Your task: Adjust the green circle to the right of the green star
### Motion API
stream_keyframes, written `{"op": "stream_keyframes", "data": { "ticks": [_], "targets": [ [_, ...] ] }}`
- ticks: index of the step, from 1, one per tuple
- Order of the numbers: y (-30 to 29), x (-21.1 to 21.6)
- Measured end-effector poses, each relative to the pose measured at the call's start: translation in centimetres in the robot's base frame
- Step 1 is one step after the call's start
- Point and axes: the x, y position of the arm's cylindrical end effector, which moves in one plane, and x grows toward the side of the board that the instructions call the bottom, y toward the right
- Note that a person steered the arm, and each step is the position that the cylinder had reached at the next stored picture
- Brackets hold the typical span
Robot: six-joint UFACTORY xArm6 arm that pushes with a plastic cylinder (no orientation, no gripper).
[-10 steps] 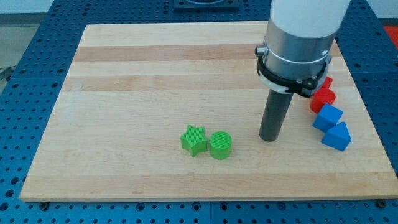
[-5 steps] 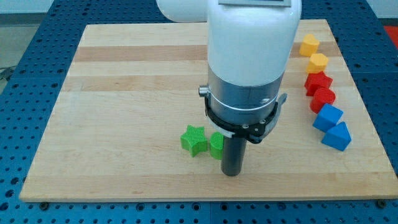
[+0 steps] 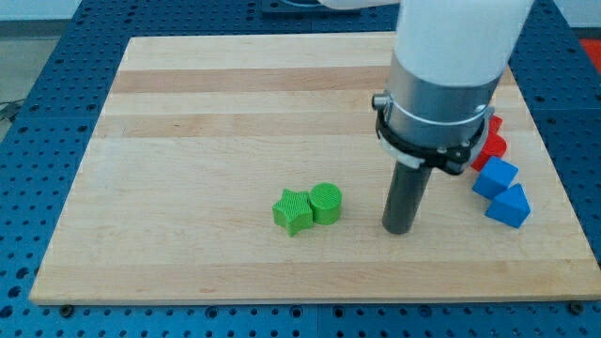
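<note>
You see a fat white arm with a shiny grey metal part under it. A black ring with small screws goes around that. A straight dark rod ends at my tip.

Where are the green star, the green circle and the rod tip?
green star (image 3: 293,210), camera view, middle of its top face
green circle (image 3: 326,202), camera view, its round top face, touching the star's right side
my tip (image 3: 398,229), camera view, rod's very bottom end, right of the circle, apart from it
</note>
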Motion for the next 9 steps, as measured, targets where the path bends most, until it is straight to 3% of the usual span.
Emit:
{"op": "stream_keyframes", "data": {
  "ticks": [1,3,4,5,6,7,9],
  "targets": [
    [-1.4,-3.0],
    [-5.9,-3.1],
    [-9.8,-6.7],
    [-10.7,-7.4],
    [-10.7,-7.4],
    [-9.8,-2.7],
    [-9.6,-2.9]
  ]
}}
